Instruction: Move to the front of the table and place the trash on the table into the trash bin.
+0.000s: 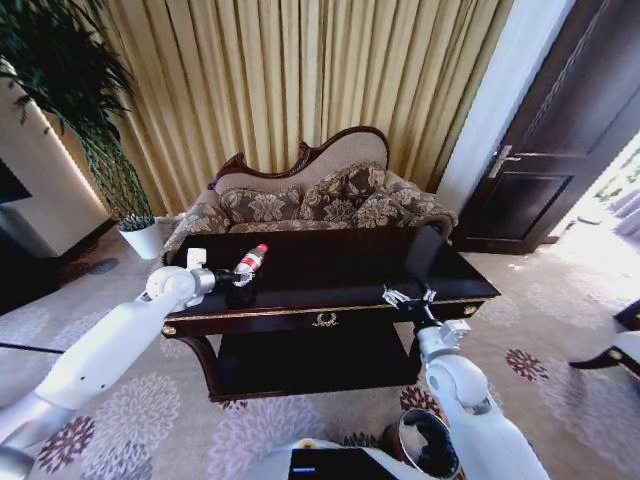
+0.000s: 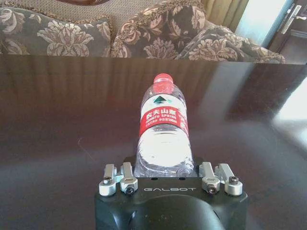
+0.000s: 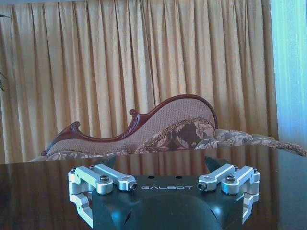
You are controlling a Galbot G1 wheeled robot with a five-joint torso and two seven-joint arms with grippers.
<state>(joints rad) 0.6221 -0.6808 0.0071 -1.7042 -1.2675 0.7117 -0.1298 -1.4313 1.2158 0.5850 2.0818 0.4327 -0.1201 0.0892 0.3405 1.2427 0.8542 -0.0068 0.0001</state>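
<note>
Fingers point(image 2: 125, 178) of the left gripper point(image 1: 238, 283) clamp the bottle point(image 2: 163, 132), hiding its base; label reads "SPRING"; right gripper point(image 1: 410, 297) spreads wide over the desk point(image 1: 330, 280).

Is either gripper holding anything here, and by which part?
The left gripper holds the plastic water bottle by its lower body. The right gripper is open over the table, holding nothing.

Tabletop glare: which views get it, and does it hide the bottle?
Head view: bright window sheen on the table right half; bottle clear. Left wrist view: glare patch at right, bottle label readable. Right wrist view: mirror-like curtain reflection.
</note>
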